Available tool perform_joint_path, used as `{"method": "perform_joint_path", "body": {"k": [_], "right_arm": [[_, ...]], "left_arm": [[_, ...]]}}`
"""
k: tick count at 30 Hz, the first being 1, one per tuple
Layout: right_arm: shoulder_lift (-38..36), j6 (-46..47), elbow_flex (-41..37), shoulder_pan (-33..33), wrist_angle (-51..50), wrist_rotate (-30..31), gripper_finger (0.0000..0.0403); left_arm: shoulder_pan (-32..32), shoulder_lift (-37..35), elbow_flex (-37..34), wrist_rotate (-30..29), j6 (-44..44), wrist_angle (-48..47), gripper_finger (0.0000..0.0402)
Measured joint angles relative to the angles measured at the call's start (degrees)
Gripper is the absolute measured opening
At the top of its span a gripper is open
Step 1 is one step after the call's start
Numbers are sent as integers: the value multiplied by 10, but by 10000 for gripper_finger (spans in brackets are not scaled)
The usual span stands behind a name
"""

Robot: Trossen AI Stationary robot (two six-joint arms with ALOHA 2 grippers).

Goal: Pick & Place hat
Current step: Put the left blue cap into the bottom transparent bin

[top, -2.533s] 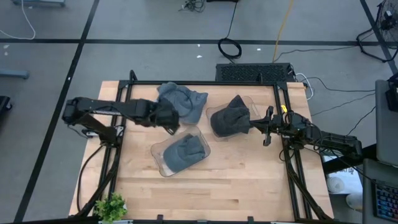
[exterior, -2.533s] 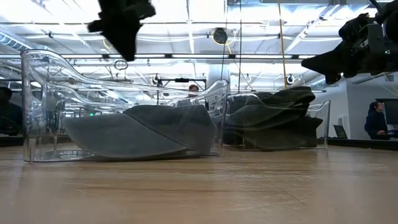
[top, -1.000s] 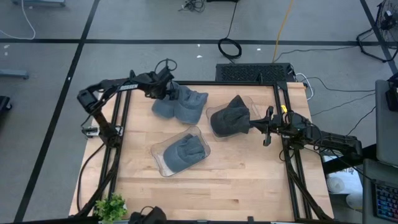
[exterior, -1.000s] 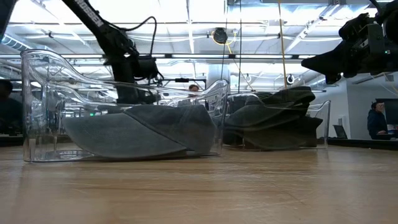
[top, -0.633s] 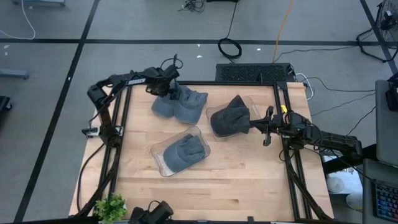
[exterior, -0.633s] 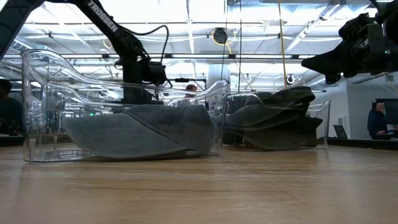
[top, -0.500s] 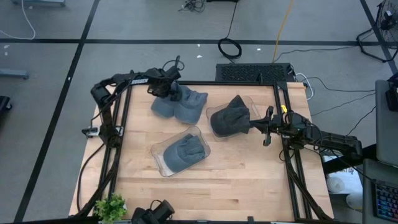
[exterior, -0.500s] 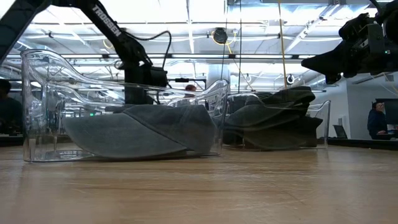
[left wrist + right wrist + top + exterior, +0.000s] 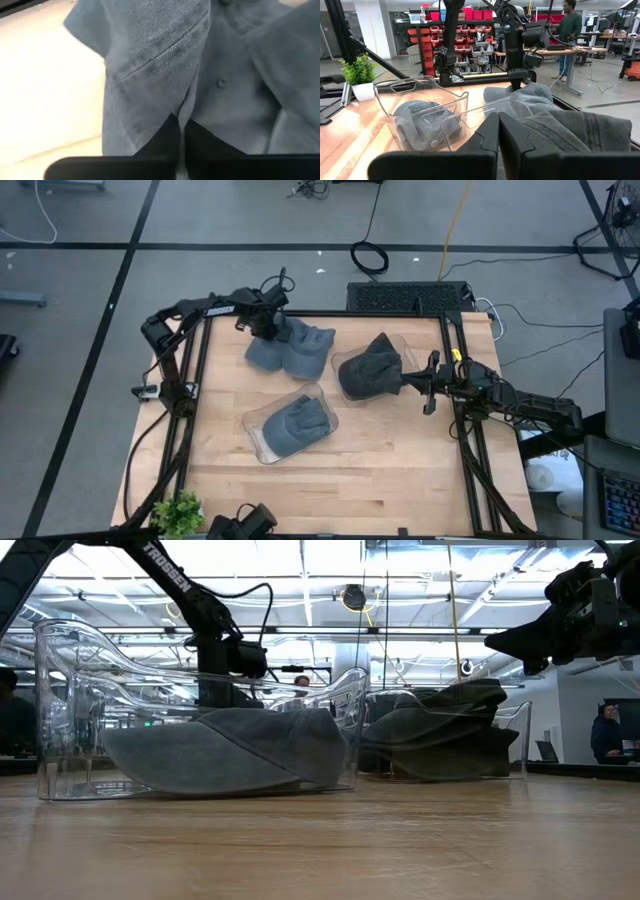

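A loose pile of grey-blue hats [image 9: 298, 348] lies on the table near its far edge. My left gripper [image 9: 268, 328] is down on the pile's far left part, shut on cloth [image 9: 179, 122]. A clear container [image 9: 255, 423] nearer the middle holds one grey hat [image 9: 296, 425]. A second clear container [image 9: 343, 361] to its right holds a dark hat [image 9: 368, 372]. My right gripper [image 9: 403, 381] is shut and empty, just right of that container and above table height [image 9: 505, 640]. My left gripper pinches a fold of a grey hat's cloth [image 9: 186, 102] between its two fingers, at the pile's far left part. The fingers come from above, slanting from the table's far left. The hat lies on the pile and the table, not lifted.
Black frame rails [image 9: 195, 380] run along the table's left, far and right sides. A small green plant [image 9: 178, 511] stands at the near left corner. A person [image 9: 605, 735] stands in the room beyond. Bare wood [image 9: 380, 470] lies toward the near edge.
My left gripper has gone from beside the near container toward the table's far edge and down onto the hat pile, then shifted a little toward the table's right edge. The pile has kept its place. My right arm has kept still.
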Motion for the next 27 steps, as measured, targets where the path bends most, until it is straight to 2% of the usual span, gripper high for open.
{"method": "perform_joint_path", "body": {"k": [6,12,19,27], "right_arm": [[0,0,0,0,0,0,0],[0,0,0,0,0,0,0],[0,0,0,0,0,0,0],[0,0,0,0,0,0,0]], "left_arm": [[2,-59,0,-9,9,-19,6],[2,-158,0,-17,12,-35,5],[2,-265,0,-48,-5,-100,4],[-6,-347,0,-49,-16,-126,4]]}}
